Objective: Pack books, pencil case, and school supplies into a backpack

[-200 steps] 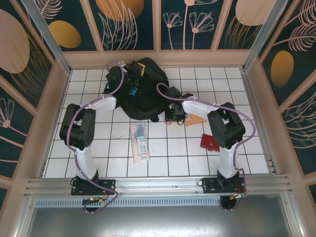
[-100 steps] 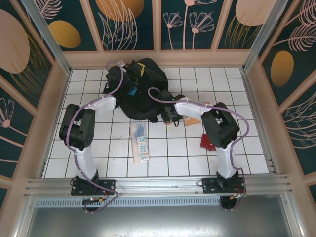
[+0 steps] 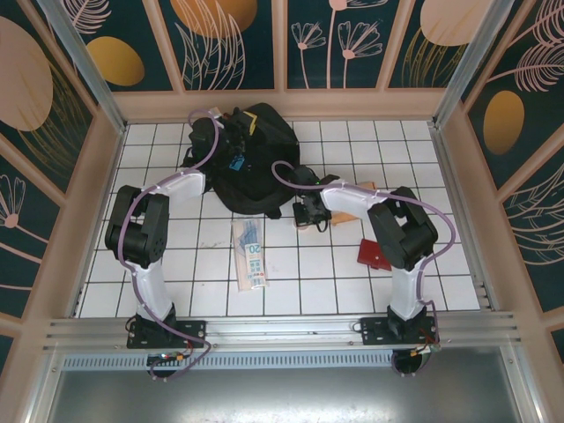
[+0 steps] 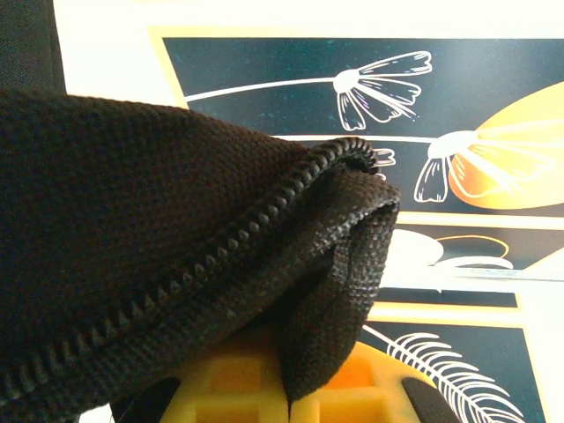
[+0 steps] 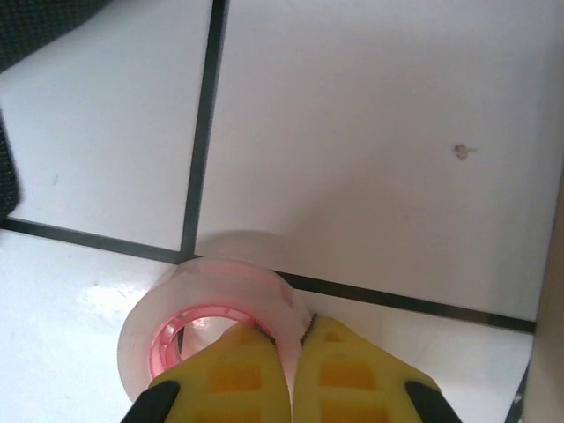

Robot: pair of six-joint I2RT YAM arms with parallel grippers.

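1. Right wrist view, looking down past the right pincer (image 5: 295,348): closed tight on the near wall of the tape roll (image 5: 189,291), with one yellow finger in the pink core and the other outside.
2. Directly under that pincer, lying flat on the white-tiled bench (image 5: 397,132): the same clear roll, straddling a dark grout line.
3. Left wrist view, looking past the left pincer (image 4: 289,401): fully closed on a fold of black fabric beside the zip teeth of the backpack (image 4: 132,203), the fabric draped over the yellow fingers.
4. Top external view: left pincer up on the far-left part of the backpack, right pincer low on the bench just beside the backpack's near-right edge.
5. To the near left of the right pincer, well apart from it: pencil case (image 3: 252,256), flat on the bench.
6. To the near right of the right pincer, partly under the right arm: dark red book (image 3: 374,254).
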